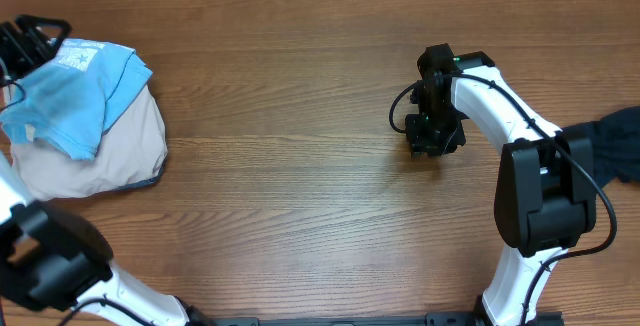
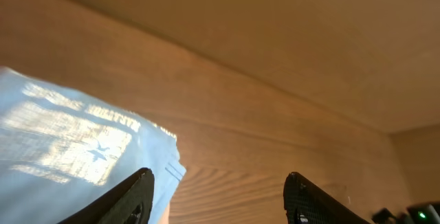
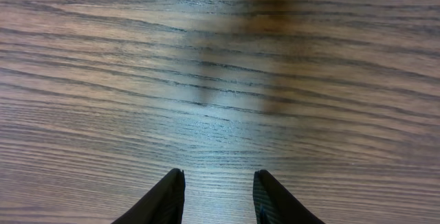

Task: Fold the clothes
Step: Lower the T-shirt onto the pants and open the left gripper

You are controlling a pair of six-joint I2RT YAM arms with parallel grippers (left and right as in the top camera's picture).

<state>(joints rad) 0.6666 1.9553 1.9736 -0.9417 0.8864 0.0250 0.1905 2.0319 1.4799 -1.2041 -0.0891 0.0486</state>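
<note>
A light blue T-shirt [image 1: 72, 94] with white lettering lies crumpled on top of beige shorts [image 1: 105, 156] at the table's left end. My left gripper [image 1: 40, 38] hovers at the pile's far left corner. In the left wrist view the gripper [image 2: 220, 183] is open, with bare wood between its fingers and the T-shirt [image 2: 65, 138] just beside the left finger [image 2: 134, 196]. A black garment [image 1: 620, 138] shows at the right edge, partly behind the right arm. My right gripper [image 1: 435, 138] is open over bare wood right of centre, holding nothing [image 3: 218, 177].
The wooden table [image 1: 290, 116] stretches between the two arms. The right arm's base [image 1: 447, 317] stands at the front right, and the left arm's base [image 1: 45, 261] at the front left. The table's far edge [image 2: 275, 86] runs just behind the pile.
</note>
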